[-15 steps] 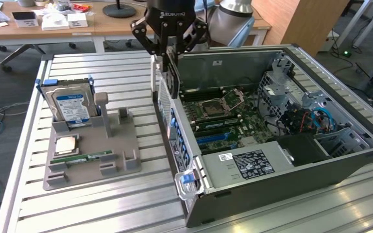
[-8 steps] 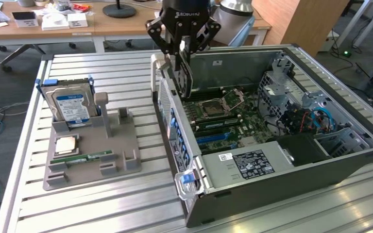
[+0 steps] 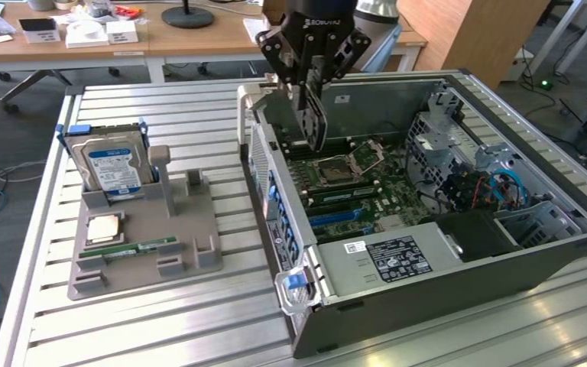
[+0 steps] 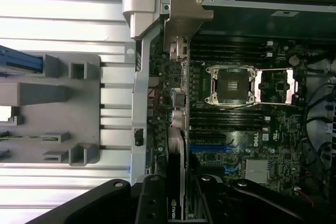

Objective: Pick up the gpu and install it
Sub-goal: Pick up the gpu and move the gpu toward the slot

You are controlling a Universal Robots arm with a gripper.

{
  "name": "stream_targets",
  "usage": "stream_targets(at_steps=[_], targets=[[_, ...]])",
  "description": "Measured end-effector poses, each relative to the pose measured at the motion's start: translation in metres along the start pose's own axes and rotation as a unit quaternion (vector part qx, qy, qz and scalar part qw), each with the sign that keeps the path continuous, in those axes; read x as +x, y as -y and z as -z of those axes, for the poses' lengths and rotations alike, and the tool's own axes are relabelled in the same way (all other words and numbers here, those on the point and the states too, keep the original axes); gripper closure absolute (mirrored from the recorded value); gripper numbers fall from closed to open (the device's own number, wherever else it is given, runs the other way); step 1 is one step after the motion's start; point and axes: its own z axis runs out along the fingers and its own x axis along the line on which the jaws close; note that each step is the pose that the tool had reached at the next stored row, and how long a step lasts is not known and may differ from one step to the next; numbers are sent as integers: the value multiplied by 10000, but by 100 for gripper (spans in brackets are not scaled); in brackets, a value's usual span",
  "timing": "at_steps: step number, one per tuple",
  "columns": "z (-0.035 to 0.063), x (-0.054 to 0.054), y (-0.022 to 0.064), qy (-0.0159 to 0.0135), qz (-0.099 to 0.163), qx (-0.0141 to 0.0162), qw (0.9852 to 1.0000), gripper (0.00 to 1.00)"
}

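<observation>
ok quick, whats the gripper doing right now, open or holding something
Gripper: closed on the gpu, holding it on edge at the open computer case.

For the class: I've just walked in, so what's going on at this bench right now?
The robot arm's gripper holds the gpu on edge over the open computer case, above the motherboard and close to the case wall on the exterior view's left. The card is not in its slot yet. Beside the case, a grey holder carries the hard drive and a memory stick.
</observation>
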Motion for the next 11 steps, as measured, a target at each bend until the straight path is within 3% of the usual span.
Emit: stream_targets(at_steps=[11], targets=[[-10,-360,4,0,0,-2,10000,74]])
